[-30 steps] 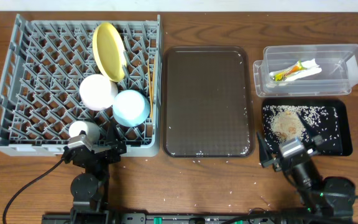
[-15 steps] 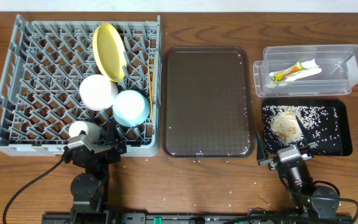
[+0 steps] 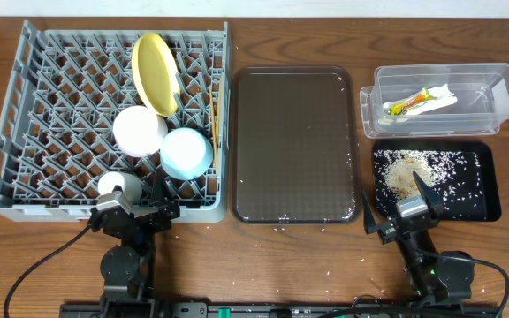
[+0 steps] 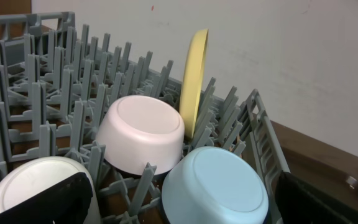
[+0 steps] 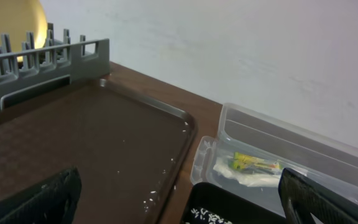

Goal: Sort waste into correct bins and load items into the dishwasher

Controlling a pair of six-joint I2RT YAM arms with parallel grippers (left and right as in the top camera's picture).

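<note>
- The yellow plate stands on edge between pegs at the far side of the dish rack, likely so that water would run off it.
- The white bowl, light blue bowl and small white cup sit mouth-down nearer the arms.
- What seem to be the chopsticks lie along the rack's right edge.
- The clear tub, far right, holds the snack wrapper and paper strip.
- The black tray just near of it holds the rice grains, and a few stray grains dot the counter.
- The brown tray carries only specks.
- The left gripper and right gripper hang released, grasping nothing, so the sorting looks finished.
</note>
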